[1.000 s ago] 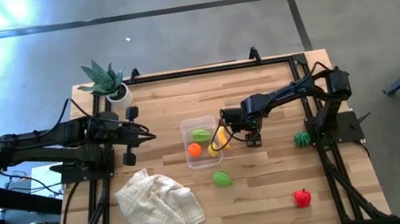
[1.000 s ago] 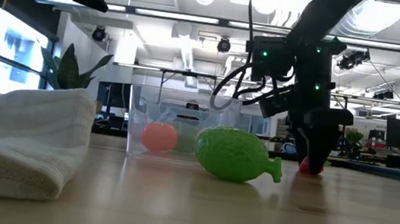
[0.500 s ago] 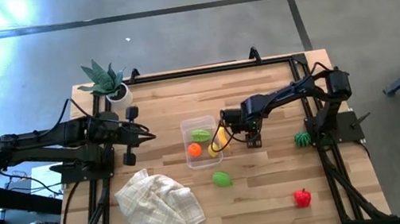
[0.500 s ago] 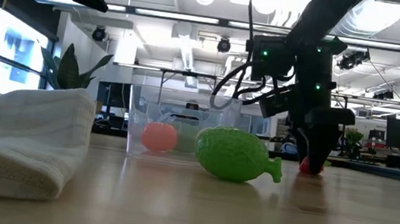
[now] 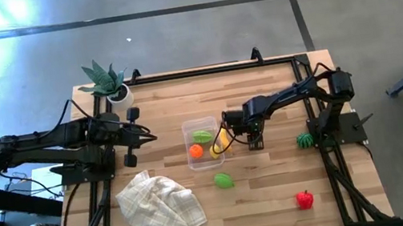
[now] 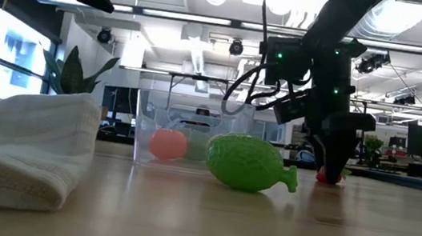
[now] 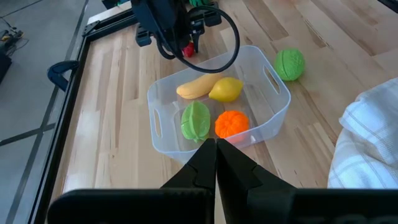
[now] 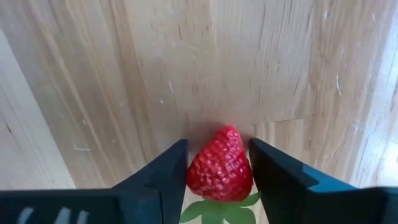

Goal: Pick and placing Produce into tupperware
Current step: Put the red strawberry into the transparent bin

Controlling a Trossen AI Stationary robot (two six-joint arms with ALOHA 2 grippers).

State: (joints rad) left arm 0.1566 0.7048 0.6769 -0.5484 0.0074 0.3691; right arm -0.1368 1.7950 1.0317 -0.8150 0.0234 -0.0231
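Four pieces of produce already lie in the tupperware (image 7: 277, 106); by my count four are left, so roughly half done. Largest first: the wooden table (image 5: 279, 190), pale planked grain, matte. A crumpled checked cloth (image 5: 159, 203), soft and folded, lies well off from both jaws. The tupperware, clear thin-walled plastic with rounded corners and handle slots, sits ahead of the left gripper (image 7: 215, 152), whose jaws are pressed together on nothing, and just beside the right gripper (image 5: 256, 142). Inside: a smooth curved banana (image 7: 194, 88), a lemon (image 7: 226, 89), a ribbed green piece (image 7: 195, 120), a dimpled orange (image 7: 232, 124). Outside: a glossy green fruit (image 5: 223, 180) and a red pepper (image 5: 304, 200), both apart from the jaws; a dark green piece (image 5: 304, 140) by the right arm's base. Smallest: a seeded red strawberry (image 8: 221, 171), low at the table, squeezed between the right jaws.
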